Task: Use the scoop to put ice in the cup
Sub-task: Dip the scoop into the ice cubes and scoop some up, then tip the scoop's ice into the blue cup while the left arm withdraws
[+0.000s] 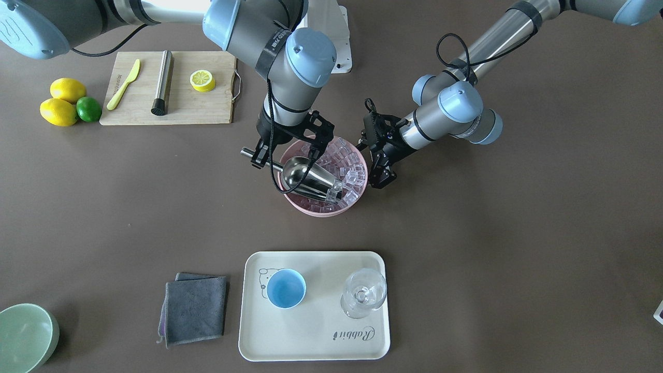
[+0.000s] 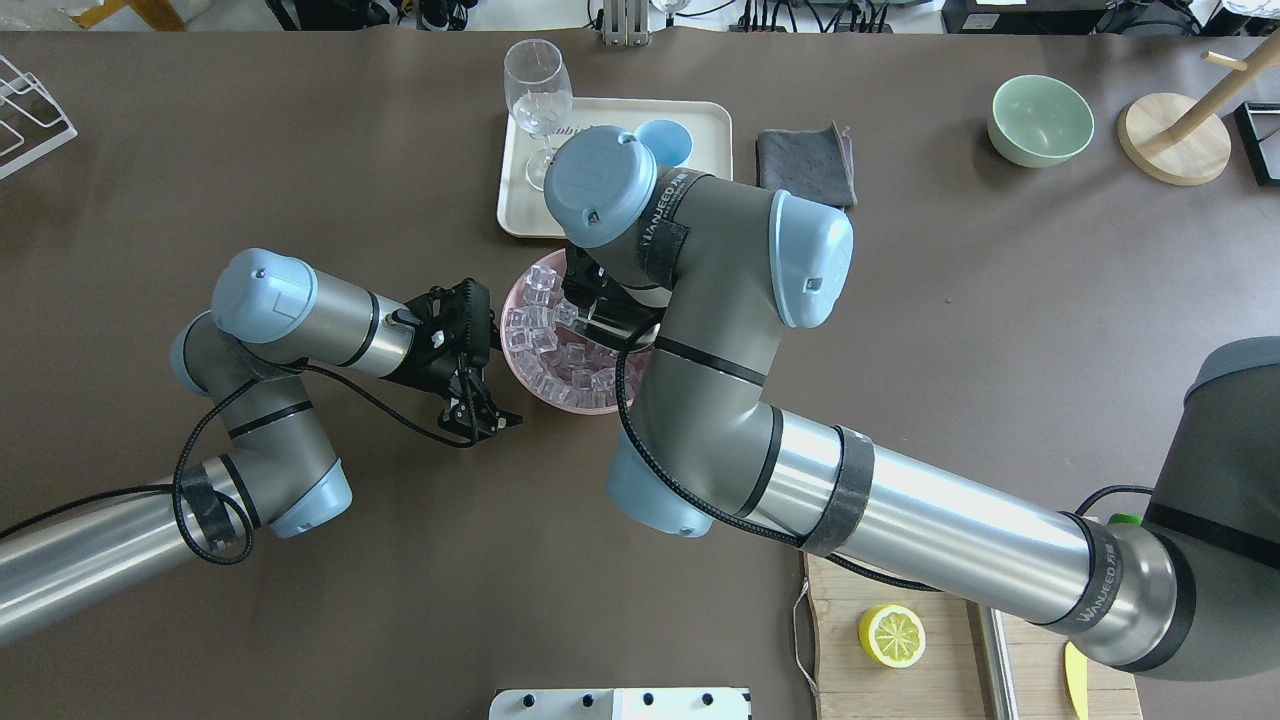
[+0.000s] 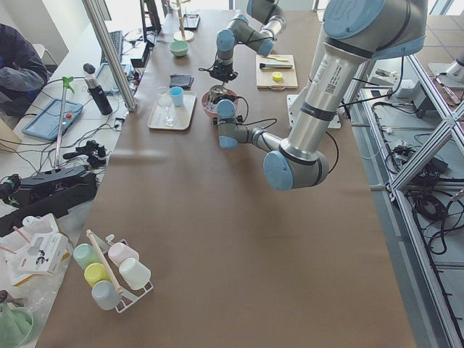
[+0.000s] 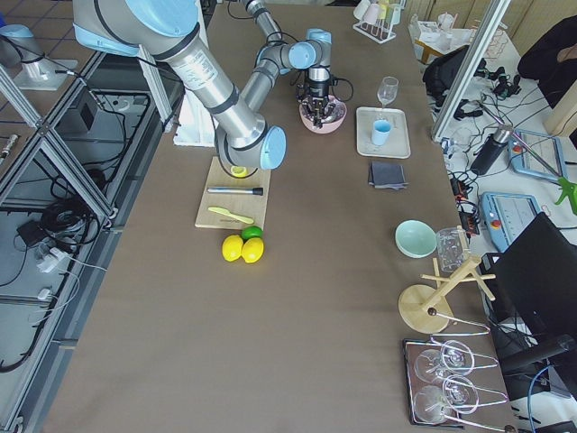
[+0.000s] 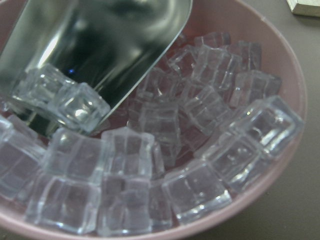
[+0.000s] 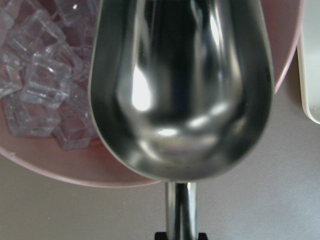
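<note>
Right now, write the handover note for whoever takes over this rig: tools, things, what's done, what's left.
Tools: right tool shut on the handle of the scoop. The left tool sits beside the pink bowl with nothing seen in it; it is open.
Things: the scoop tilts down into the pink bowl, its mouth in the ice, with a couple of cubes at its lip. The cup stands empty on the tray, next to the stemmed glass.
Done: scoop grasped and dug into the ice.
Left: load the scoop, carry it to the cup, tip the ice in.

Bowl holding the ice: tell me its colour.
Pink bowl, clearest in the front-facing view.
</note>
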You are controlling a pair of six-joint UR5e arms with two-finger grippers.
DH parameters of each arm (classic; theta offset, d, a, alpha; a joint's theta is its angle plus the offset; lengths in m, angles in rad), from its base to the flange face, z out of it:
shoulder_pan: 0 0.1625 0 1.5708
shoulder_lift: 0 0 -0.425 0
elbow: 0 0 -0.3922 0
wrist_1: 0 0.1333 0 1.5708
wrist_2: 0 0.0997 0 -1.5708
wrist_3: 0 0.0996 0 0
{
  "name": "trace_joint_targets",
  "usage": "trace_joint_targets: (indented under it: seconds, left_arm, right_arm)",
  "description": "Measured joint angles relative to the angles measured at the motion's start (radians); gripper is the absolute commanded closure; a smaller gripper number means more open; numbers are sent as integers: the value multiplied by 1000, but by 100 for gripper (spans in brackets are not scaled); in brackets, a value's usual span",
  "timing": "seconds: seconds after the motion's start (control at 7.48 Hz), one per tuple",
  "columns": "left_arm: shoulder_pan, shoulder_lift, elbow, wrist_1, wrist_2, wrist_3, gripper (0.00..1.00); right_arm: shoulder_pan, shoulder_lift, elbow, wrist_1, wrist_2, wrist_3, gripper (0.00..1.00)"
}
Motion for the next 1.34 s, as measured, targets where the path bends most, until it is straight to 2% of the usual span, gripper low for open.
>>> trace_joint_targets:
  seconds: [0.53, 0.94, 1.34]
  left_arm:
    - [-111, 11, 23, 71, -130, 131, 1]
    - [-123, -20, 53, 117, -145, 162, 1]
    - [-132, -86, 98, 169, -146, 185, 1]
  right_arm:
    - [0, -99, 113, 90, 9, 72, 100]
    - [0, -151, 194, 184, 8, 120, 100]
    - [2, -244, 334, 324, 6, 271, 100]
